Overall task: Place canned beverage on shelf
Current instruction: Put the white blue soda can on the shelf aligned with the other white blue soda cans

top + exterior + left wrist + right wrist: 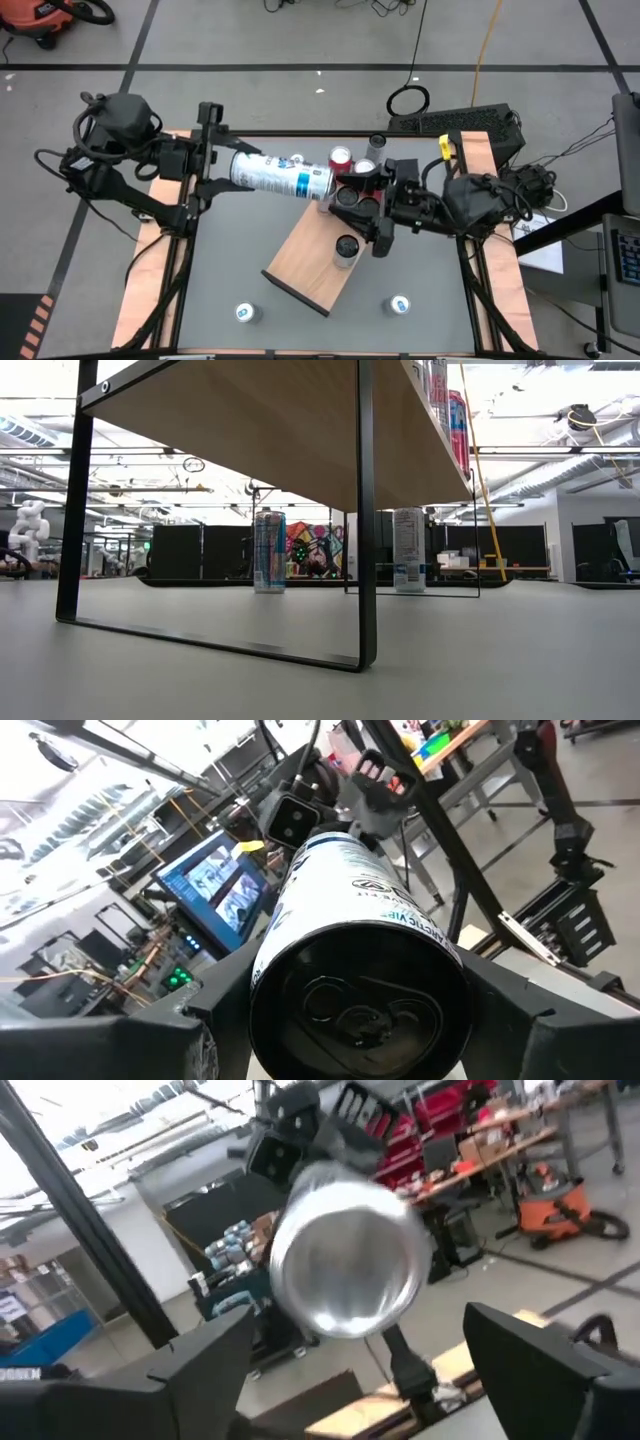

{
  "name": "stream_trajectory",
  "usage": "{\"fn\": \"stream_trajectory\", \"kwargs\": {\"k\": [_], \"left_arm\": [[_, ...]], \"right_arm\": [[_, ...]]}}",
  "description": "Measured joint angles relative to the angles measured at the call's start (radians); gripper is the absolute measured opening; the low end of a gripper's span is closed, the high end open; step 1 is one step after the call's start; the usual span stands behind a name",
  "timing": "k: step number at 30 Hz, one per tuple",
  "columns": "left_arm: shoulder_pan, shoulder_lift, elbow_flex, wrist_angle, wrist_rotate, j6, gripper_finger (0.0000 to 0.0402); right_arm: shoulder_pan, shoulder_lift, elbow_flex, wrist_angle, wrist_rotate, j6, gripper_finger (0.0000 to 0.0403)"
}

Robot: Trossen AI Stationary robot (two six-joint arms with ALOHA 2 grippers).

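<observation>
A tall white and blue can (280, 173) lies level in the air above the table's far side, with my left gripper (242, 166) shut on it. In the left wrist view its pull-tab top (355, 1005) faces the camera. My right gripper (348, 192) stands open just off the can's other end. In the right wrist view the silver bottom (345, 1260) shows above and beyond that gripper's spread fingers (200, 1370), apart from them. The shelf (310, 270), a light-brown board on black frame legs, stands under and in front of my right gripper. My left gripper pinches the can between its two fingers (520, 1020), on opposite sides of the can's wall near its pull-tab end (455, 970). The fingers come level from the table's left and lie along the can. The can is lifted clear, lying level, its bottom toward my right gripper.
Cans stand on the shelf: a red one (341, 156), one beside it (368, 166) and a dark-topped one (346, 246). Two cans stand on the table near its front edge (247, 313) (399, 305). The shelf's black legs (366, 560) reach the tabletop. A keyboard (450, 122) lies beyond the far edge.
</observation>
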Motion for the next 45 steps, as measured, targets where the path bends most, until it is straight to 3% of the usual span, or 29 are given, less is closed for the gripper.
{"fn": "stream_trajectory", "kwargs": {"k": [10,27,35,45], "left_arm": [[-0.02,0.012,-0.001,-0.02,0.018,0.007,0.0251],[-0.074,0.085,0.0,0.006,0.001,0.007,0.0251],[-0.074,0.101,0.0,0.023,-0.011,0.024,0.0251],[-0.074,0.1,0.0,0.036,-0.04,0.034,0.0251]], "right_arm": [[-0.002,0.001,0.0,-0.04,-0.043,0.125,0.0377],[-0.021,0.001,0.0,-0.054,-0.06,0.134,0.0372],[-0.023,0.001,0.0,-0.076,-0.141,0.178,0.0325],[-0.023,0.002,0.0,-0.08,-0.146,0.16,0.0247]]}}
